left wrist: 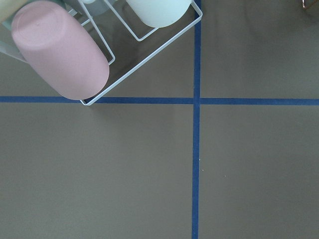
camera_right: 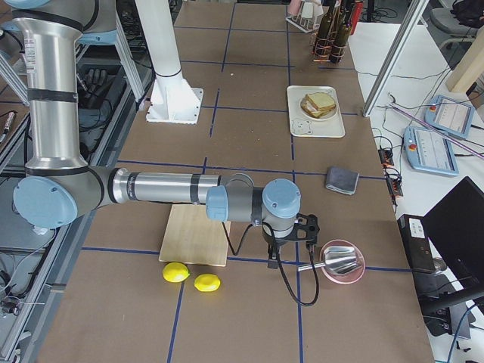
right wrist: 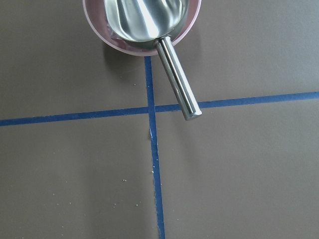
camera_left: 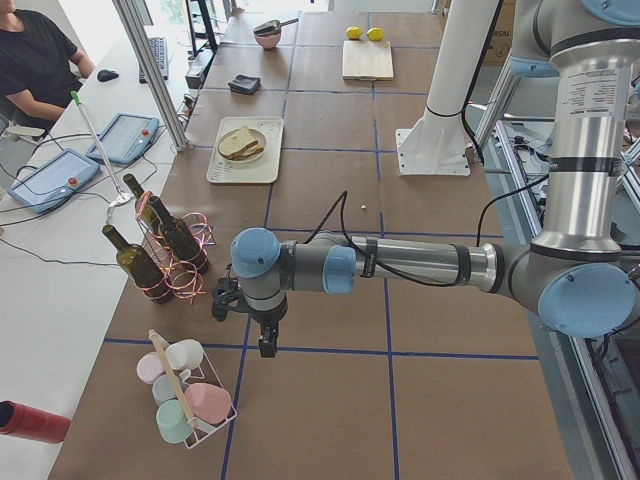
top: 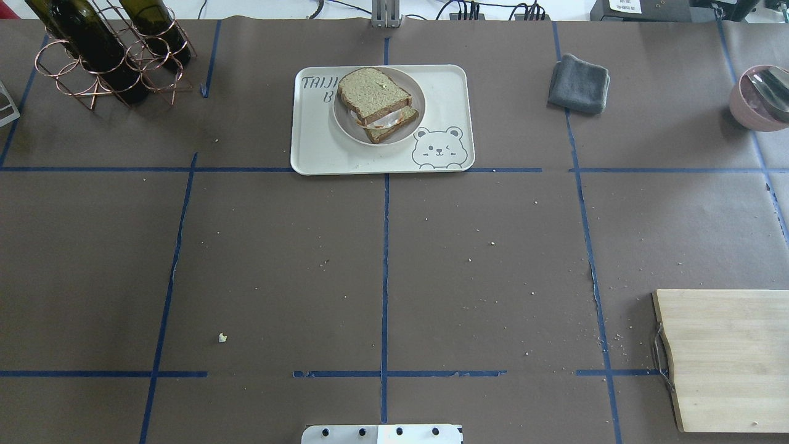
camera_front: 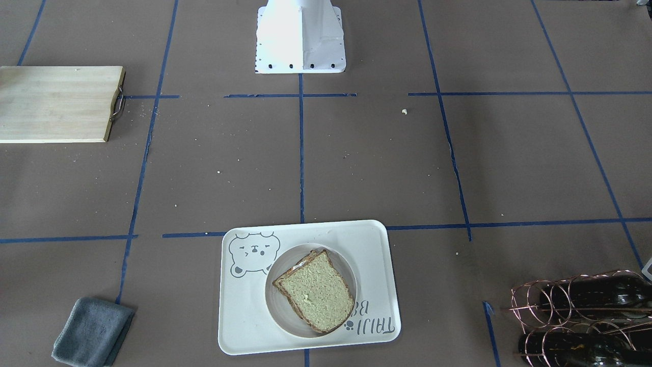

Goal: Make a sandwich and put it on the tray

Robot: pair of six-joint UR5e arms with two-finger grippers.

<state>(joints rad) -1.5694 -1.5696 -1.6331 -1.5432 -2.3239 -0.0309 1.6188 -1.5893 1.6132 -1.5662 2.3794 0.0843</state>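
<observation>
The sandwich (camera_front: 316,290) is stacked: two brown-crusted bread slices with the white egg (top: 385,120) showing between them. It lies on a small round white plate (camera_front: 277,317) that rests on the cream bear tray (camera_front: 244,326) at the table's far side. Sandwich (top: 373,92) and tray (top: 320,151) also show in the overhead view. Neither gripper is near them. My left gripper (camera_left: 266,345) hangs over the table's left end by a cup rack. My right gripper (camera_right: 271,261) hangs at the right end by a pink bowl. I cannot tell whether either is open or shut.
A wooden cutting board (top: 727,357) lies near right. A grey cloth (top: 578,83) lies right of the tray. A wine rack with bottles (top: 105,52) stands far left. A pink bowl with a metal scoop (right wrist: 142,22), a cup rack (left wrist: 65,55) and two lemons (camera_right: 189,277) sit at the table's ends.
</observation>
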